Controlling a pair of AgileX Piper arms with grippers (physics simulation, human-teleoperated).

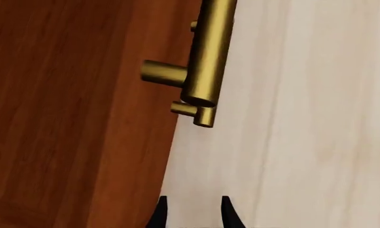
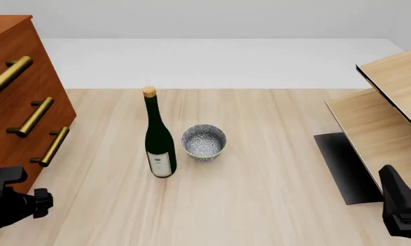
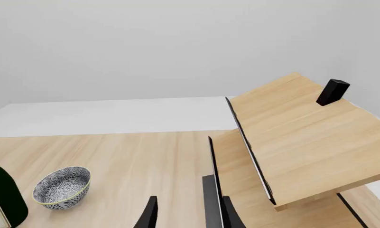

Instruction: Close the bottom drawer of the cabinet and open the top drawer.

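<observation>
Front view is showing the reddish-brown wood-grained cabinet [image 2: 17, 97] standing at the far left of the pale table [image 2: 260, 195], its round brass bar handles gleaming, while both dark pointed claws, left claw [image 1: 193, 211] and right claw [image 3: 188, 213], are gaping narrowly, gripping nothing.

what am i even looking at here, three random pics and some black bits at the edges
It is a simulated robot with two arms at a wooden table. The wide picture comes from a fixed camera behind the arms; the other two come from cameras on each wrist. The black shapes are the arms. The left tool points at the brass handles of a reddish cabinet; the right tool faces pale shelf boards. Both tools show a gap between their fingers and hold nothing. On the table stand a dark wine bottle and a patterned bowl.
</observation>
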